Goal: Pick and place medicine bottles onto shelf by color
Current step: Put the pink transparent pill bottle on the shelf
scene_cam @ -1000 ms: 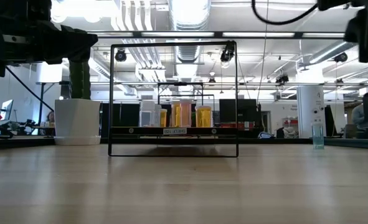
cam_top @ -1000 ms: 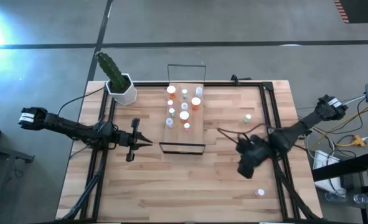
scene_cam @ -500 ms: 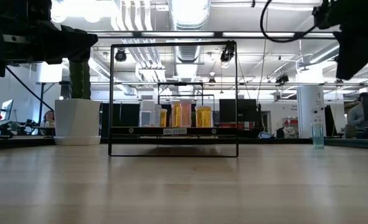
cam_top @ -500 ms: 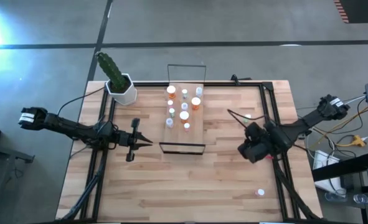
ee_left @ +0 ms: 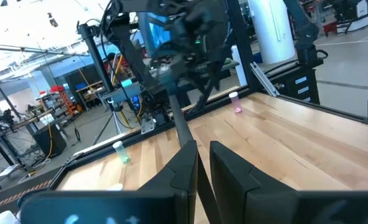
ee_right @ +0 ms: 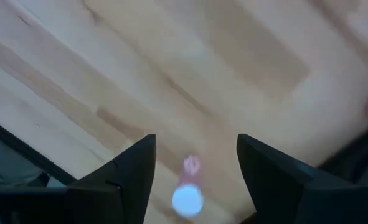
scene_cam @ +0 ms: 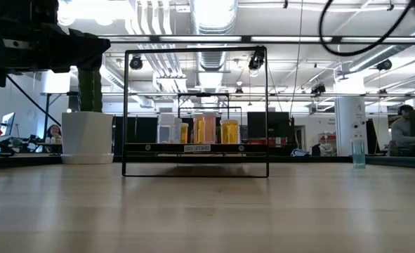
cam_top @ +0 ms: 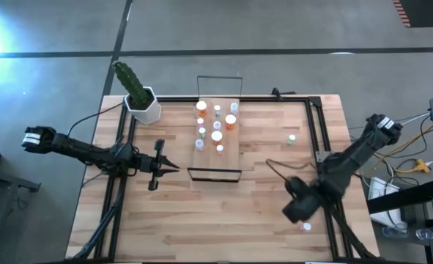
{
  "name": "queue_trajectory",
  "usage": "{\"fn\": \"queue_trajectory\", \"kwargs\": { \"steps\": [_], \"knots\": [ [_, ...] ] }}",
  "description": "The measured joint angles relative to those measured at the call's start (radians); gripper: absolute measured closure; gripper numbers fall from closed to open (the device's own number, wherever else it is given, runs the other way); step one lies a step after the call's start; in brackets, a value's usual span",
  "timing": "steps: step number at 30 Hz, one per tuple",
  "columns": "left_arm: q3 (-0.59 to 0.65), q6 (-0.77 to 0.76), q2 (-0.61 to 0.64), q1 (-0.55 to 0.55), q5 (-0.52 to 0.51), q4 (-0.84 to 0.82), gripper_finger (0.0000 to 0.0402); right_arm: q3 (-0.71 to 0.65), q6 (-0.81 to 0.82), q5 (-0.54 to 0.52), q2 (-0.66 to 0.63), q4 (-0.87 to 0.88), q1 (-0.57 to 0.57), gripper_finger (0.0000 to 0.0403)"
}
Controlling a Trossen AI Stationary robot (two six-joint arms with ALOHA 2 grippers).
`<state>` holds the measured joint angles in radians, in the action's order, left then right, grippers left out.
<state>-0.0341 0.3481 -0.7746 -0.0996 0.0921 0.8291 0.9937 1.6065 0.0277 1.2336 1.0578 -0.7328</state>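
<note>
The shelf (cam_top: 216,155), a light-wood board in a thin black wire frame, stands at the table's far middle. Several orange, pink and white bottles (cam_top: 217,126) stand on it, and they also show in the low view (scene_cam: 207,130). A green bottle (cam_top: 291,138) stands alone at the far right. A pink bottle (cam_top: 306,226) lies near the right front corner. My right gripper (cam_top: 298,209) is open, just left of it and above it. In the right wrist view the pink bottle (ee_right: 188,190) shows beyond the gap between the fingers. My left gripper (cam_top: 174,168) is shut and empty, left of the shelf.
A white pot with a cactus (cam_top: 141,103) stands at the far left corner. Black frame rails (cam_top: 320,139) run along the table's left and right sides. Bare wood (cam_top: 216,213) lies between the shelf and the near edge. A person (scene_cam: 406,126) sits far behind the table.
My right gripper first drew toward the far edge, then swung toward the near edge, and now stands over the pink bottle. It has gone out of the low view. The bottles and the shelf have kept still.
</note>
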Motion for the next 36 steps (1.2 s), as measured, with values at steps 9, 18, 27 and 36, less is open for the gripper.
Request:
{"fn": "queue_trajectory", "kwargs": {
  "steps": [9, 18, 27, 36],
  "knots": [
    [0.000, -0.001, -0.005, 0.000, 0.000, -0.001, 0.0378, 0.120, 0.373, 0.006, 0.185, 0.010, -0.282, 0.0191],
    [0.000, -0.001, -0.009, 0.000, 0.000, 0.000, 0.0378, 0.156, 0.390, 0.059, 0.249, 0.060, -0.290, 0.0192],
    [0.000, -0.001, -0.036, 0.000, 0.000, -0.001, 0.0378, 0.076, 0.371, 0.059, 0.247, -0.068, -0.283, 0.0193],
    [0.000, 0.000, -0.055, 0.000, 0.000, 0.023, 0.0378, 0.007, 0.355, 0.085, 0.242, -0.114, -0.281, 0.0193]
  ]
}}
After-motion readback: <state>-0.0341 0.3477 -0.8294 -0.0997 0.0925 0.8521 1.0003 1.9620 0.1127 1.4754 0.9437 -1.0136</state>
